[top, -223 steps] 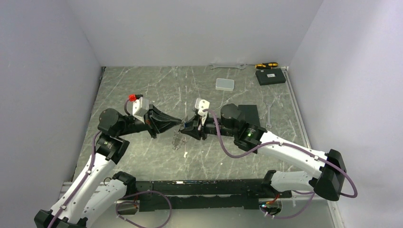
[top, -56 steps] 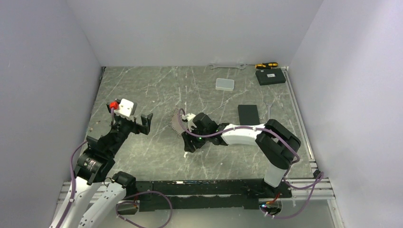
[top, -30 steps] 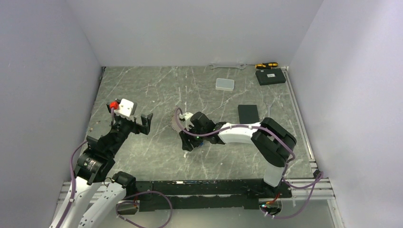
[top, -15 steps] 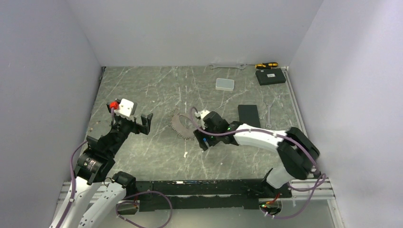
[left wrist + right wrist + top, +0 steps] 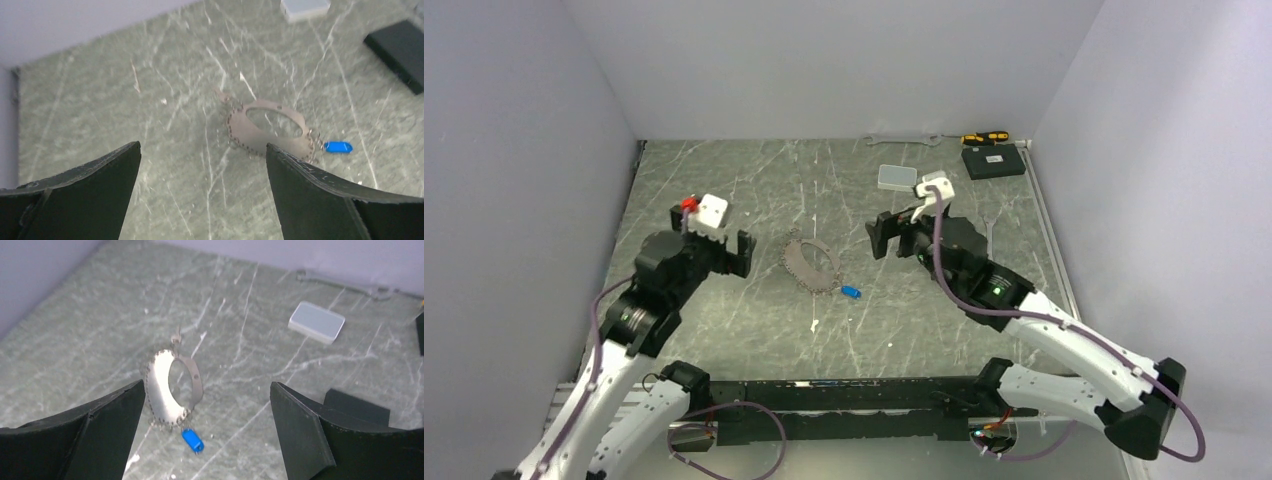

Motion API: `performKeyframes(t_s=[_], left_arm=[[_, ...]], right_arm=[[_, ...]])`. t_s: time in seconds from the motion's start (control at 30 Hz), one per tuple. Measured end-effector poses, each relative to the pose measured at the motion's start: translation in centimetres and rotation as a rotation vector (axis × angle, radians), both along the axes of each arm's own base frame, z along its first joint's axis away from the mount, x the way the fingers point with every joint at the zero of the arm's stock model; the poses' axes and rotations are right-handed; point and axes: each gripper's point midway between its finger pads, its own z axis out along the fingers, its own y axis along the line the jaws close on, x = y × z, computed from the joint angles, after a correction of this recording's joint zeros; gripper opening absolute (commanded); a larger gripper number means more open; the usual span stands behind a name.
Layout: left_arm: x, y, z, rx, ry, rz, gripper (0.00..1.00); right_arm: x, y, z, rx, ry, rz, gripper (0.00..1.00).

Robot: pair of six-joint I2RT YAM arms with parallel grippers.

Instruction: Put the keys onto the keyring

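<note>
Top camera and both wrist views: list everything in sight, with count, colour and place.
keyring: one, silvery, flat mid-table
blue key: one, blue, at the keyring's near-right end
pale box: one, translucent white, far centre-right
wrenches: two, silver, far edge and right side
screwdriver: one, yellow and black, far right corner
black case: one, black with white label, far right
black pad: one, black, right of the keyring
table: one, grey marbled
left gripper: one, black, open, left of the keyring
right gripper: one, black, open, right of the keyring
</note>
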Motion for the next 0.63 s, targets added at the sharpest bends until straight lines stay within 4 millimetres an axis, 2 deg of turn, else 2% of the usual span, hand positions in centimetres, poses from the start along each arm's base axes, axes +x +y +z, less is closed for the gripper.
performKeyframes(t_s=[0.1, 0.17, 0.3, 0.4, 0.63], left_arm=[[1.7, -0.8, -3.3, 0.046, 0.145, 0.005, 1.00], [2.6, -1.0, -5.3, 0.080, 0.234, 0.013, 1.00], [3.2, -0.7, -8.9, 0.142, 0.381, 0.047, 1.00], [3.0, -0.3, -9.5, 0.148, 0.408, 0.068, 0.99], [2.9, 0.1, -8.3, 0.114, 0.372, 0.097, 0.99]], right_arm=[[-0.3, -0.9, 2.5, 0.052, -0.065, -0.013, 1.00], [-0.6, -1.2, 3.5, 0.074, -0.091, -0.015, 1.00], [-0.8, -1.4, 3.7, 0.093, -0.107, -0.011, 1.00], [-0.9, -1.3, 2.6, 0.077, -0.091, -0.004, 1.00], [-1.1, -1.3, 1.6, 0.065, -0.081, 0.004, 1.00]])
